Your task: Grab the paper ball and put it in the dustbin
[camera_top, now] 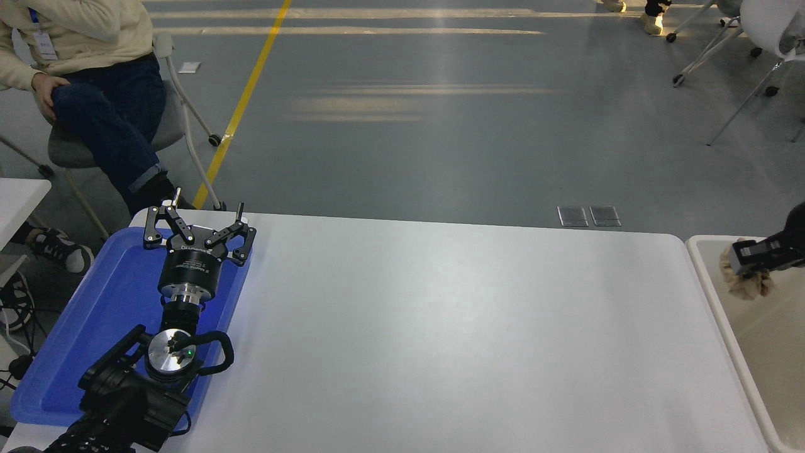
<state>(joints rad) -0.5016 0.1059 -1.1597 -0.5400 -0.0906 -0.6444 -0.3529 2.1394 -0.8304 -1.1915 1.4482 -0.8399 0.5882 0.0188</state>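
My right gripper (744, 259) comes in from the right edge and is shut on the tan paper ball (748, 283). It holds the ball in the air over the left part of the cream dustbin (707, 280), whose white rim runs along the table's right end. Most of the right arm is out of the picture. My left gripper (196, 221) is open and empty, parked over the blue tray (75, 327) at the lower left.
A person sits on a wheeled chair (173, 94) beyond the table's far left corner. The white table (440, 340) stretches between the tray and the dustbin. More chairs stand on the floor at the top right.
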